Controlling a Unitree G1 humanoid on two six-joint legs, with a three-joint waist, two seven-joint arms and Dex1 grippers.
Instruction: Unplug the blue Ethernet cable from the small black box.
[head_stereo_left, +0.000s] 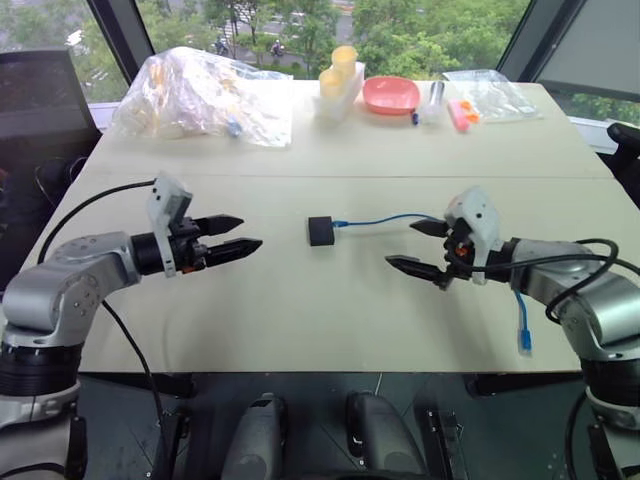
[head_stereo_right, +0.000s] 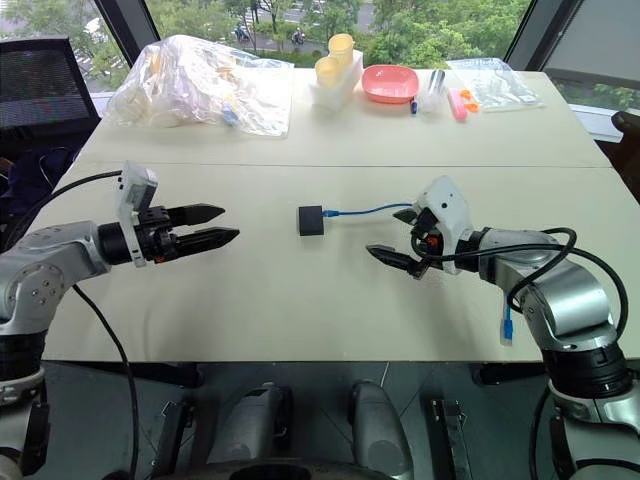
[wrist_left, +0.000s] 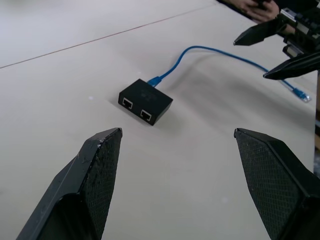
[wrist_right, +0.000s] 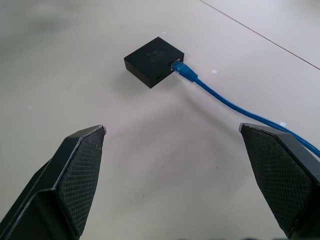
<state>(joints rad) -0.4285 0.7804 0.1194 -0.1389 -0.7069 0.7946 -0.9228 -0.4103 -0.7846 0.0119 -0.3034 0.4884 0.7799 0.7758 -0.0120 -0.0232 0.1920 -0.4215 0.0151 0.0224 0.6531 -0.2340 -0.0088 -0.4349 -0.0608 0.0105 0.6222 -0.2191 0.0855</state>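
Beige table (head_stereo_left: 300, 320): we see small black box (head_stereo_left: 321, 231), blue Ethernet cable (head_stereo_left: 385, 219) plugged in, trailing right; left gripper (head_stereo_left: 232, 237) part open and right gripper (head_stereo_left: 418, 247) wide, both empty.

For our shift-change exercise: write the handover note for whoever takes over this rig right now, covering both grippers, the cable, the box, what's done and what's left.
Left gripper: part open, empty, left of the small black box.
Right gripper: open, empty, right of the box, over the blue Ethernet cable.
Box lies mid-table; cable plugged into its right side, running right, free end lying just inside the near table edge.
Done: nothing gripped yet.
Left: hold the box, grip the plug, pull it out.
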